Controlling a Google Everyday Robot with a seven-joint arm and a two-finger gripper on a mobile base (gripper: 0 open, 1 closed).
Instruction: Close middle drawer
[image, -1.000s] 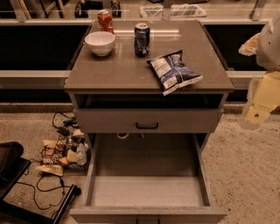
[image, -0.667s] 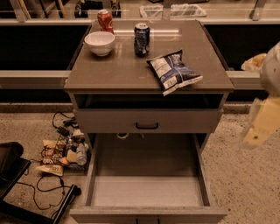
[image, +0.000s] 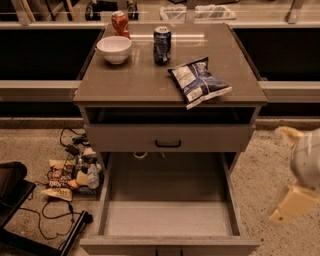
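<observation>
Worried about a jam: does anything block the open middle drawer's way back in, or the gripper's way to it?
Nothing visible does. The wide grey-brown middle drawer with its pale-grey tray holds nothing, and the beige gripper hangs right of it, apart, nothing between.

At 4 o'clock the gripper (image: 293, 204) is only a pale shape to you, its parts impossible to tell apart, low beside the cabinet (image: 245, 135); its arm (image: 307, 155) runs off the right edge. At 6 o'clock the bottom edge cuts off the middle drawer (image: 167, 217) front, hiding its handle. At 8 o'clock the floor clutter (image: 70, 175) is too small to sort out, and the black object (image: 12, 187) beside it is cut off at the left edge.
</observation>
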